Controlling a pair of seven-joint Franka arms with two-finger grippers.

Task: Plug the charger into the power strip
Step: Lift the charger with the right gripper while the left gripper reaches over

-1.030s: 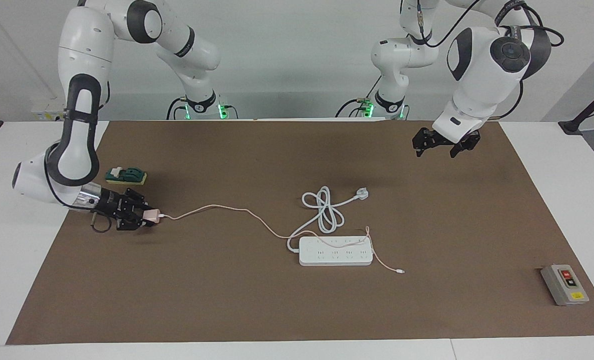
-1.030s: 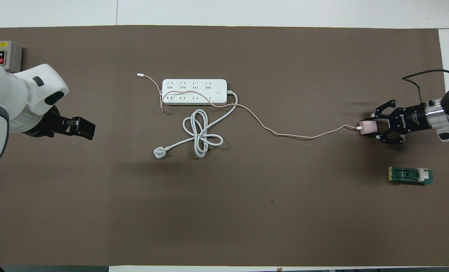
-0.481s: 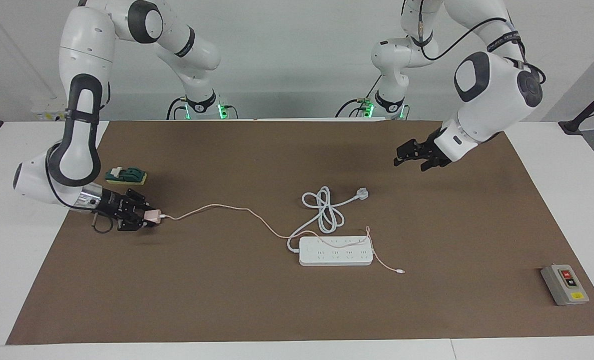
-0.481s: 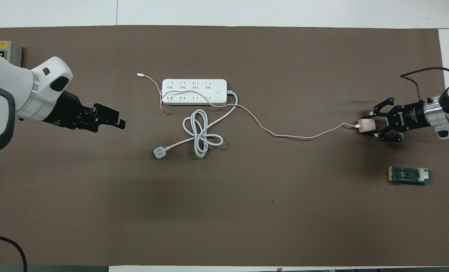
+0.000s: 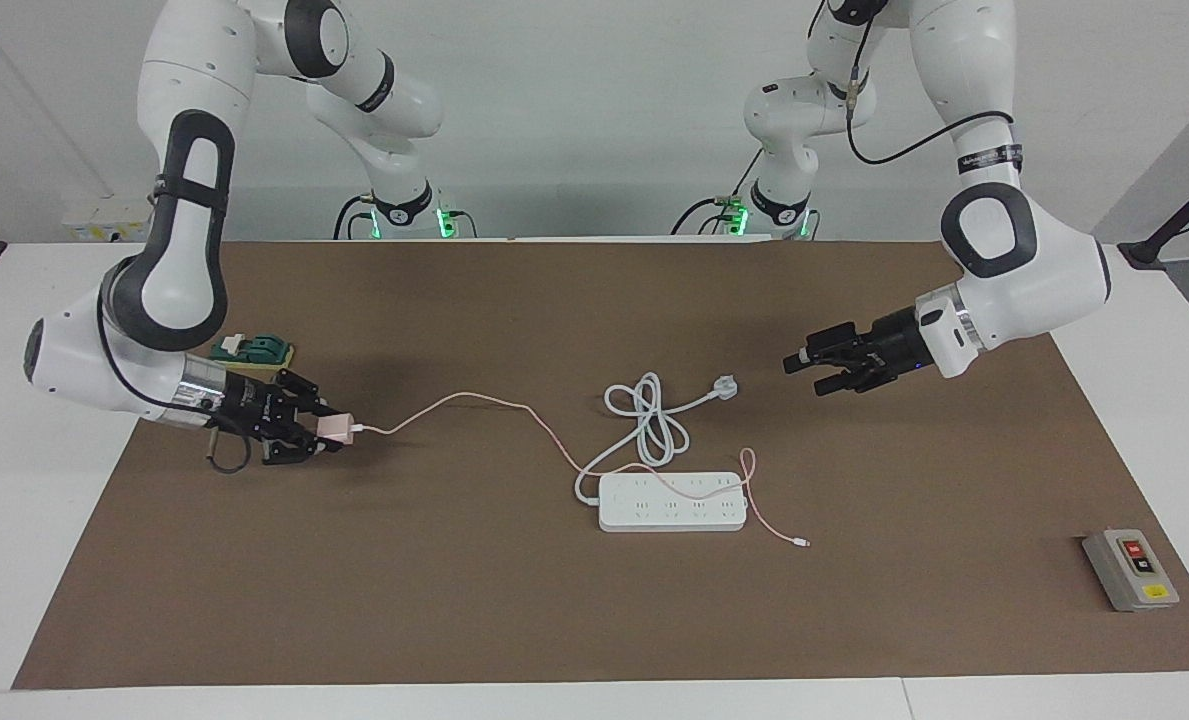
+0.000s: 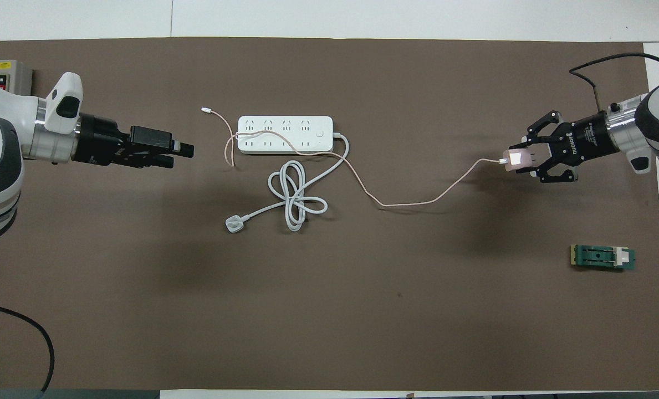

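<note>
Right gripper point(image 5: 326, 432) is clamped on the charger point(image 5: 334, 429), fingertips pressed on the pink cube's two sides. It hangs low over the brown mat point(image 5: 514, 620) at the right arm's end of the table. In the overhead view the cube point(image 6: 517, 159) sits at the very tip of the claw, its cable end pointing toward the table's middle.

Pink cable point(image 5: 474, 405) runs from the cube, sags to the mat, crosses the power strip point(image 5: 672, 502) and ends loose on the mat just beside it.

Power strip lies flat mid-table, sockets up, well apart from the held charger. Its thick white cord point(image 5: 644, 415) is coiled on the side nearer the robots.

Left gripper point(image 5: 804, 365) hovers above the mat toward the left arm's end, fingers point(image 6: 182, 148) parted, holding nothing, pointing at the strip.
</note>
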